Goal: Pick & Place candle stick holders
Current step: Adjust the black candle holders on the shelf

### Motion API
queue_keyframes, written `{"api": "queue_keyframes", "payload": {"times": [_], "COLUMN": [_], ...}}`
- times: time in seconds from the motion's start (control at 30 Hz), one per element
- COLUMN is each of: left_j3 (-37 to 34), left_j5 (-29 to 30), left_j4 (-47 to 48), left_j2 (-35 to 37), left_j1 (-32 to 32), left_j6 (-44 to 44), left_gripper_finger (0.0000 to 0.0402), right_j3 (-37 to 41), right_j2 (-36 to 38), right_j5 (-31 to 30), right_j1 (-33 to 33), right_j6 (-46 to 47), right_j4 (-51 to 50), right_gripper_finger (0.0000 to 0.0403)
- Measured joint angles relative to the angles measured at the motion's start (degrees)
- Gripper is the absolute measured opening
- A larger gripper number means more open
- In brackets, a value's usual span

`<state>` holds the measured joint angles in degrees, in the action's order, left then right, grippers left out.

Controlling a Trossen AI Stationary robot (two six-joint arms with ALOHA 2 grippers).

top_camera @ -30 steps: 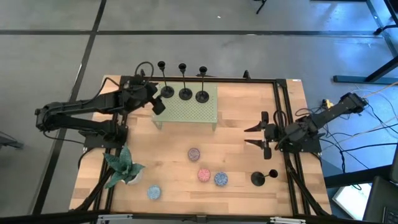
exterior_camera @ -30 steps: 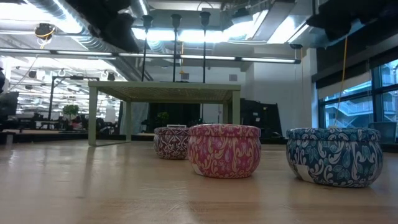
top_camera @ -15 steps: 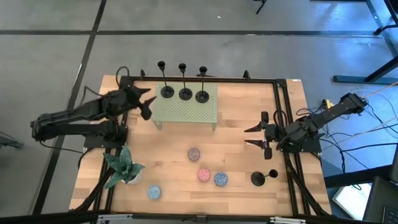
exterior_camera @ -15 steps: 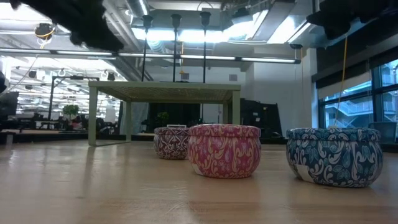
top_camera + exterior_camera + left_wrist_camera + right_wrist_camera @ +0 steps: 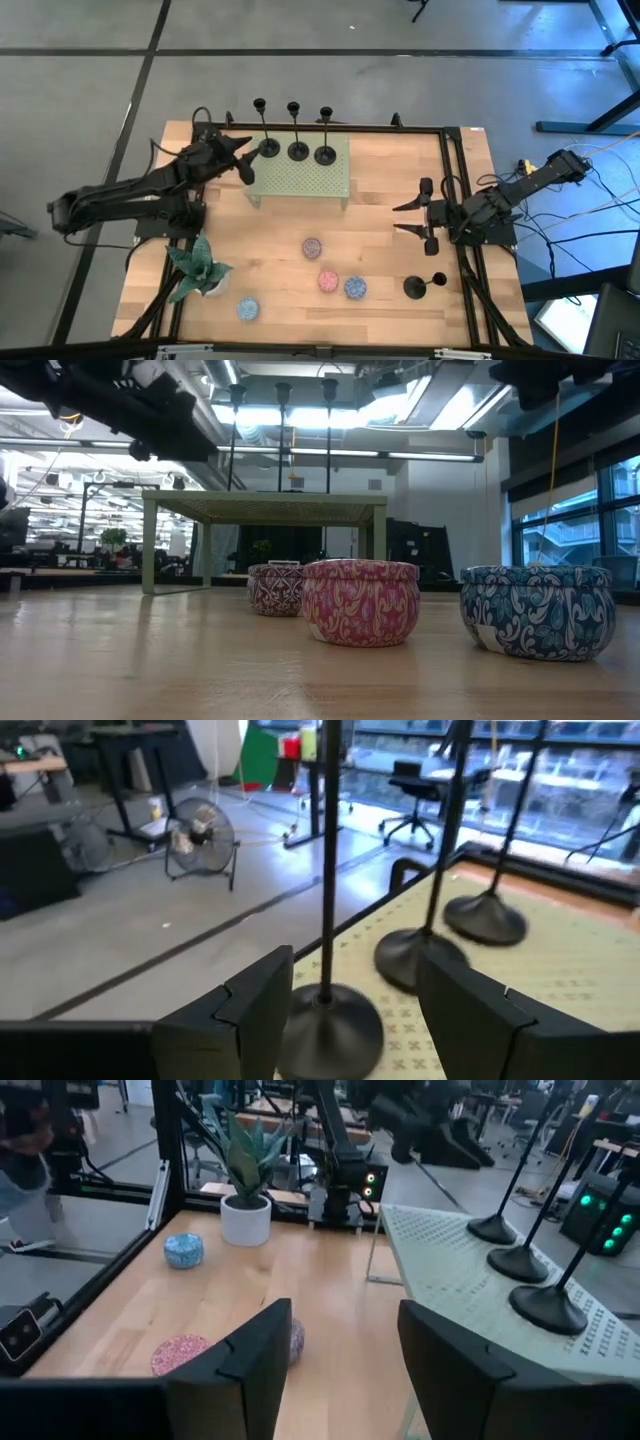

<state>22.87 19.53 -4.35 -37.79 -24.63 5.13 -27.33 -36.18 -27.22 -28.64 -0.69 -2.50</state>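
High view: three holders (image 5: pixel 298 150) stand in a row on the green rack (image 5: pixel 300 180), at its far edge. A fourth holder (image 5: pixel 415 287) sits on the table near the right corner, just below the right arm. Left gripper (image 5: pixel 243 160) is beside the leftmost of the three, fingers apart, pinching nothing. Right gripper (image 5: pixel 410 219) hangs over bare table right of the rack, jaws spread and empty. Candles (image 5: pixel 328 281) and a plant (image 5: pixel 197 268) lie nearer the front.

Low view: rack (image 5: pixel 265 508) seen edge on, three stems rising above it; candles (image 5: pixel 360 600) in front. Fourth holder not in view here.

Left wrist view: fingers (image 5: pixel 255 1010) stand either side of the nearest stem (image 5: pixel 327 860), not touching it; its base (image 5: pixel 330 1028) is on the rack. The other two are just beyond.

Right wrist view: fingers (image 5: pixel 255 1355) wide apart, nothing between. The three holders (image 5: pixel 548 1305) are off to one side on the rack.

Judgement: three of four look placed. One left on the table, nearest the right arm.
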Motion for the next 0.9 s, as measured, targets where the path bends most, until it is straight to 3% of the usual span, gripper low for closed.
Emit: {"api": "queue_keyframes", "payload": {"times": [0.27,0.9], "left_j3": [0.0,0.0], "left_j5": [-0.04,-2.91], "left_j4": [-8.24,-18.65], "left_j2": [-7.65,-16.1], "left_j1": [-2.36,-6.98], "left_j6": [-1.24,-3.49], "left_gripper_finger": [0.0206,0.02], "right_j3": [0.0,0.0], "right_j2": [0.0,0.0], "right_j5": [0.02,0.46], "right_j1": [0.0,0.0], "right_j6": [-3.12,-4.26], "right_j4": [1.93,2.17], "right_gripper_finger": [0.0188,0.0188]}}
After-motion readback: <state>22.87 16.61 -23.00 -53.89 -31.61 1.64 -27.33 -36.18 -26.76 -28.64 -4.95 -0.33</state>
